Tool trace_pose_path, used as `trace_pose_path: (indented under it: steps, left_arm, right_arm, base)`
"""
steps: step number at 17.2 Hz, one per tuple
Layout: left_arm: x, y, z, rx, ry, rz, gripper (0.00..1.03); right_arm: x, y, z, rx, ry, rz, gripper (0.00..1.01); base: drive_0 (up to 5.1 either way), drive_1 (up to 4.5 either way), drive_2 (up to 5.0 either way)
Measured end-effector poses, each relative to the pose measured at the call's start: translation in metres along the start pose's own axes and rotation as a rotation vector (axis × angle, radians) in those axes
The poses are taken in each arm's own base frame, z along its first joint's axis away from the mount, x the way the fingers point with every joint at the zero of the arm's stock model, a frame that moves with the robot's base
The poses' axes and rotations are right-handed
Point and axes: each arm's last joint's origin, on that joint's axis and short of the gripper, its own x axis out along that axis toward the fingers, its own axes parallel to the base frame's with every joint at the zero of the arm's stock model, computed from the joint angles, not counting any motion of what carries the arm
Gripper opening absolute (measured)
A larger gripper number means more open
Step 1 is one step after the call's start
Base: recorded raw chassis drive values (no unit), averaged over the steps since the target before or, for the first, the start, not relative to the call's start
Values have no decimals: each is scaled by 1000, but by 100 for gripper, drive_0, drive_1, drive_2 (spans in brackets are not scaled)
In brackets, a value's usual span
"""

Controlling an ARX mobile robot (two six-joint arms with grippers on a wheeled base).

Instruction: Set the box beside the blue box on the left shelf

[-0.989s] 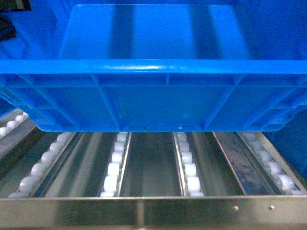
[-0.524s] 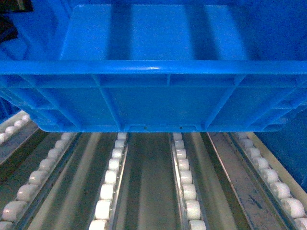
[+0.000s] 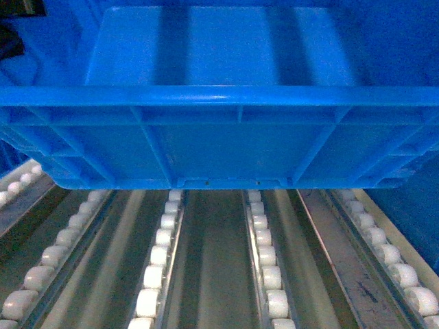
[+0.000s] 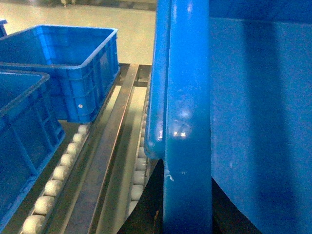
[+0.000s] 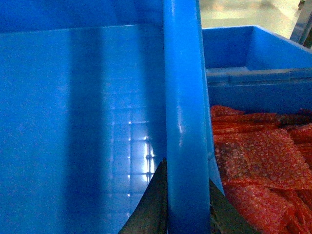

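Both grippers apparently clamp the box (image 3: 226,137) rim; roller shelf (image 3: 212,274) barely shifted since.

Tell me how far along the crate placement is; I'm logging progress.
Done: the box is gripped at both side rims and carried over the left shelf. In hand: it hangs above the rollers. Left: lowering it beside the blue crate and letting go.
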Motion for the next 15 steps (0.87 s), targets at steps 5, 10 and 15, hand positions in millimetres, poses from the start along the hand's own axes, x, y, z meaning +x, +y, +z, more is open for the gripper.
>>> trace_pose_path:
  steps: [5,10,15]
  left_arm:
    - [0,0,0,0,0,0,8]
    - [0,0,0,0,0,0,8]
    - [0,0,0,0,0,0,8]
  right_arm:
    - [0,0,0,0,0,0,9]
    - [0,0,0,0,0,0,9]
    - [0,0,0,0,0,0,9]
  base:
    - [0,0,0]
    - [0,0,0]
    - [0,0,0]
